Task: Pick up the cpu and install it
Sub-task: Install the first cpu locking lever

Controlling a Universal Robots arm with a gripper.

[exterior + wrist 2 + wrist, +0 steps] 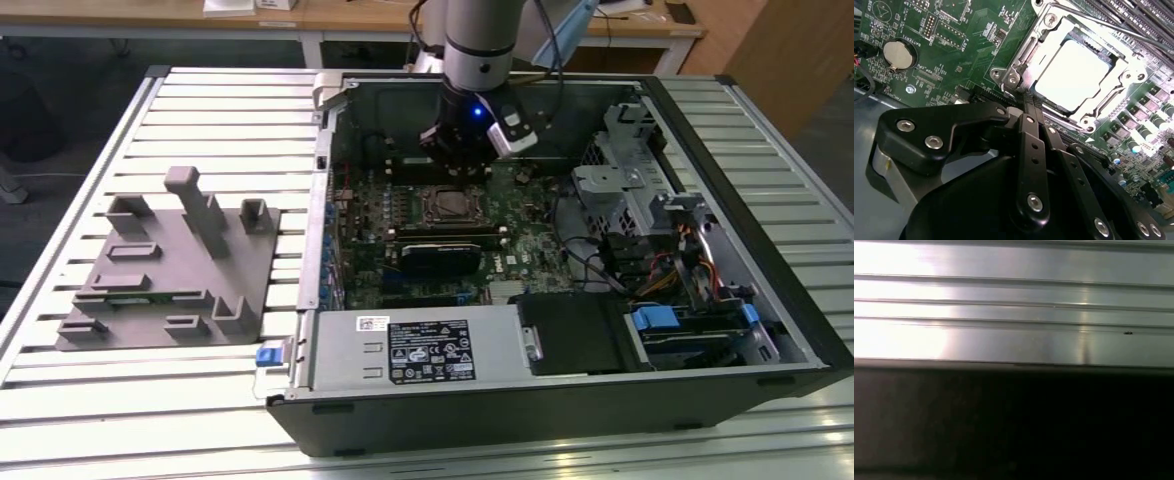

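The black hand (1029,107) fills the near ground of the second wrist view, its two slim fingers (1026,150) pressed together with nothing between them, tips just at the edge of the socket frame (1019,65). The cpu (1074,75), pale and glaring under the light, lies flat inside that frame, so it looks already seated. Around it the green motherboard (954,45) carries a round coin battery (898,54) well off to one side. In the exterior view the arm (477,40) reaches down into the open computer case (747,330), the hand (461,150) hovering just above the socket (450,204); a grey fixture block (167,265) sits apart on the slatted desk (200,90). To finish this well, I judge the chip must lie level and square in the frame, no corner riding up, and any contact should be light and straight down, clear of the frame's lever
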